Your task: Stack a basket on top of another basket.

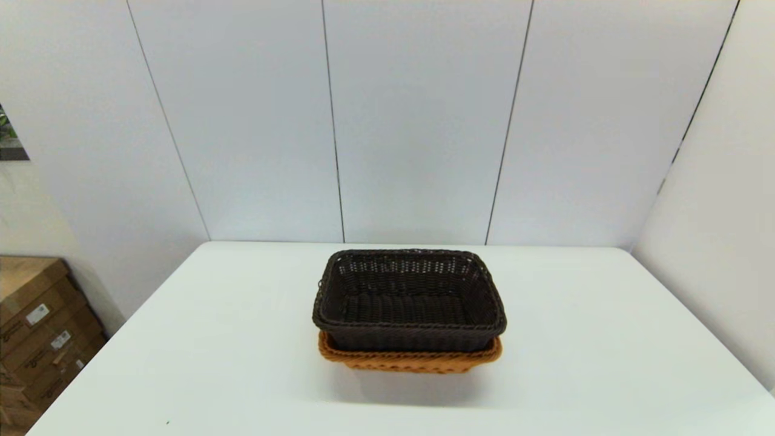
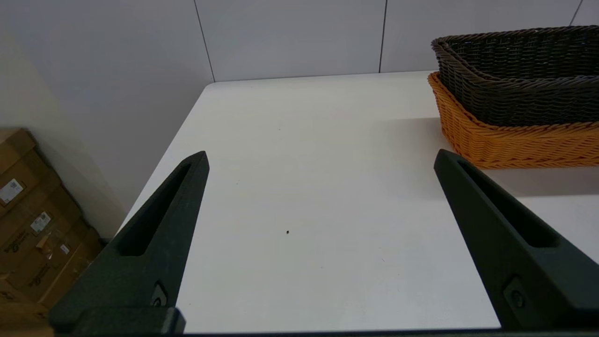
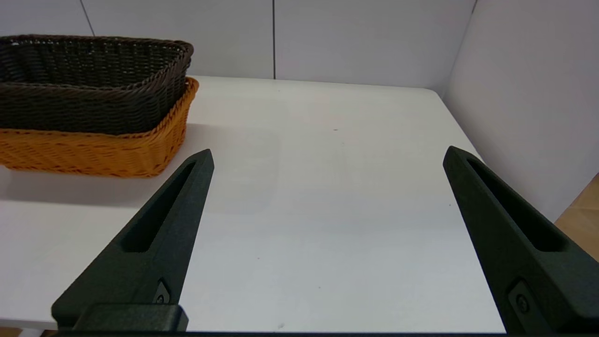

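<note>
The dark brown basket (image 1: 409, 300) sits nested inside the orange-tan basket (image 1: 412, 360) at the middle of the white table (image 1: 605, 351); only the tan rim and lower wall show beneath it. Both arms are out of the head view. In the left wrist view my left gripper (image 2: 320, 159) is open over bare table near the front left edge, with the dark basket (image 2: 519, 75) and the tan basket (image 2: 514, 142) off to its side, apart from it. My right gripper (image 3: 327, 157) is open near the front right, the dark basket (image 3: 89, 79) and the tan basket (image 3: 93, 150) lying beside it, untouched.
Cardboard boxes (image 1: 36, 339) stand on the floor left of the table. White wall panels close the back and right side. The table's right edge (image 3: 472, 150) runs close to the right gripper's fingers.
</note>
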`<state>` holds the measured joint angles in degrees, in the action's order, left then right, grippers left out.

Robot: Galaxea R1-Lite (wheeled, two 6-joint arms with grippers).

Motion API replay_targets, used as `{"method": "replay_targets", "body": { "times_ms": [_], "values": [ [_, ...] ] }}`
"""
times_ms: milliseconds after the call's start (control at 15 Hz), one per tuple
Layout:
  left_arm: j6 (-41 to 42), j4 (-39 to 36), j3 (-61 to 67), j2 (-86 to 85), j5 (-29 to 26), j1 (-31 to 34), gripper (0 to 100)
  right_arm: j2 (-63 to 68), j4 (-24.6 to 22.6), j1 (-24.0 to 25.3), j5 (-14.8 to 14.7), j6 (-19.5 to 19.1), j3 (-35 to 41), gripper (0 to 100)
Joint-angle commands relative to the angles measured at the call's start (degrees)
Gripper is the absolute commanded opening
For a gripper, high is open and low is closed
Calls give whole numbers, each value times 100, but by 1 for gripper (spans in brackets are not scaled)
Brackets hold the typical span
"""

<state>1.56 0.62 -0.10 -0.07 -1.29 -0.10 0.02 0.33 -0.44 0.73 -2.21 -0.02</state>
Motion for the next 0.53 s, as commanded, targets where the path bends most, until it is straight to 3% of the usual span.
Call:
{"method": "replay_targets", "body": {
  "times_ms": [67,533],
  "values": [
    [2,-1,1,-1,-3,1,100,-2,2,0,6,19,2,100],
    [2,-1,1,-1,-3,1,100,-2,2,0,-12,54,2,100]
  ]
}}
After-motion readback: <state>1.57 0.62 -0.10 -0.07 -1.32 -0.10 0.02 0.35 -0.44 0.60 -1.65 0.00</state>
